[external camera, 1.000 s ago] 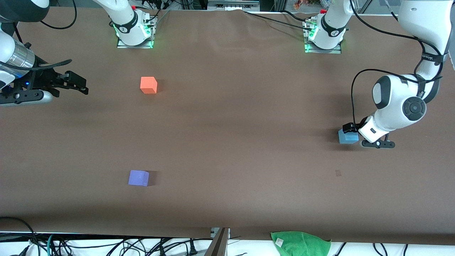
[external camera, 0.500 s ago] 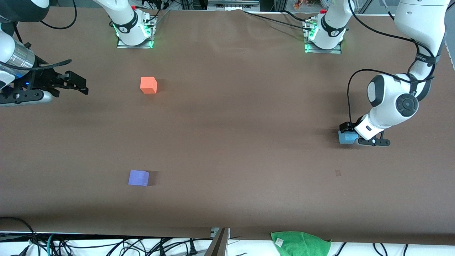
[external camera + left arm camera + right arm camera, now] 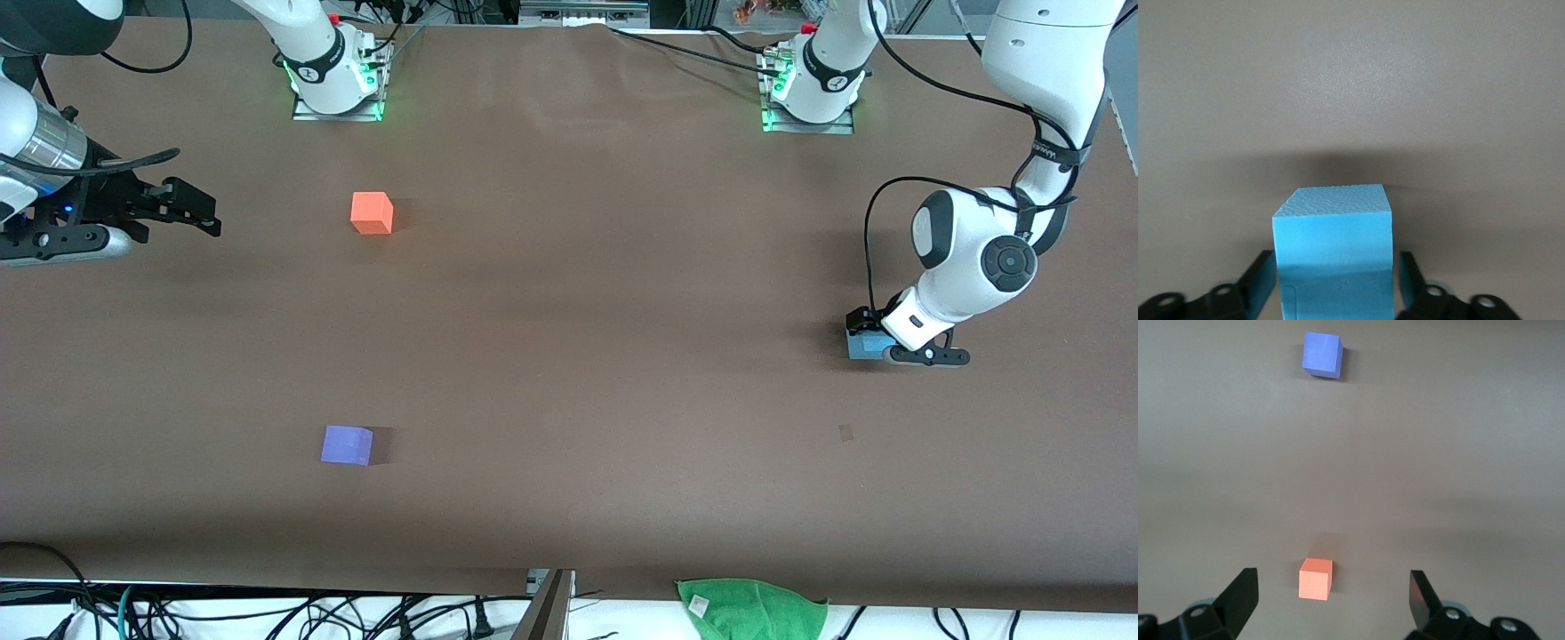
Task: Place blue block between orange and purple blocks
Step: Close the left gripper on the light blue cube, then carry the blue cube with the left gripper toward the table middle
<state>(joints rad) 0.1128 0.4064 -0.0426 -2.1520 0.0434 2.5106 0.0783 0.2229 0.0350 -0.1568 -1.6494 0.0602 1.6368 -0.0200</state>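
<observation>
- My left gripper is down at the table near the left arm's end, with the blue block sitting squarely between my two fingers.
- From my left wrist the fingers flank the block on both sides, just beside its faces or touching them; I cannot tell for certain whether they press on it yet, so I call them apart around the block and not yet clamped.
- The block rests on the brown table; it is a cube, so no long axis matters, and its faces line up with my fingers.
- The relation my next move turns on: the orange block and the purple block both lie well apart from this gripper, toward the right arm's end, orange farther from the front camera, purple nearer. The gap between them is open.
- My right gripper waits with fingers wide apart, hovering by the orange block, far closer to that gap than my left.
- Judgement: close firmly, lift, then carry a long way across.
</observation>
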